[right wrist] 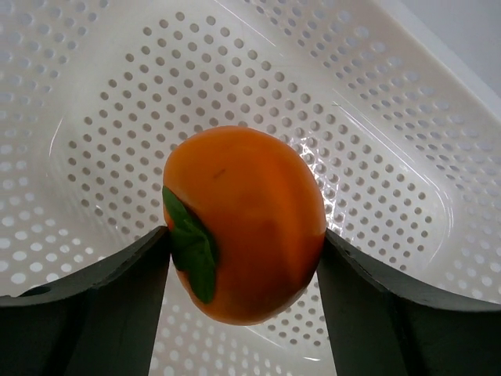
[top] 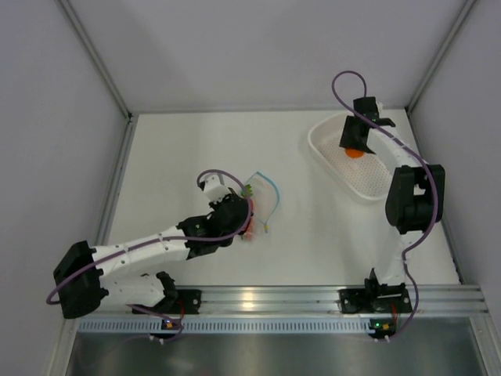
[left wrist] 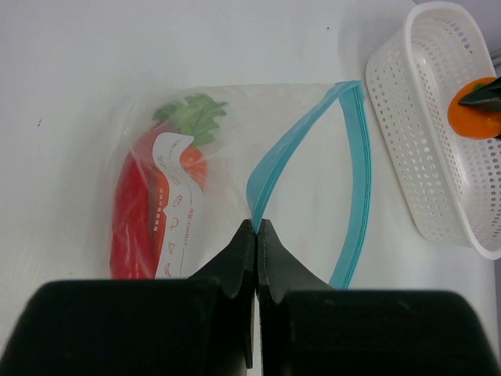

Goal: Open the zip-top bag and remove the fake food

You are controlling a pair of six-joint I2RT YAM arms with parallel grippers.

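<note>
The zip-top bag (top: 264,197) (left wrist: 227,149) is held up by its rim with its mouth spread wide. My left gripper (left wrist: 257,228) (top: 247,208) is shut on the near side of its light blue zip strip (left wrist: 356,184). Inside the bag sit a red chili pepper (left wrist: 131,215) and an orange carrot (left wrist: 194,163) with green leaves, partly behind a white label. My right gripper (right wrist: 244,244) (top: 356,143) is opening around the round orange (right wrist: 250,211) (top: 356,153) (left wrist: 468,116). It is letting go of the orange just above the floor of the white perforated basket (right wrist: 376,149).
The white basket (top: 322,147) (left wrist: 415,133) stands at the back right, near the right wall. Grey walls enclose the table on the left, back and right. An aluminium rail with both arm bases runs along the near edge.
</note>
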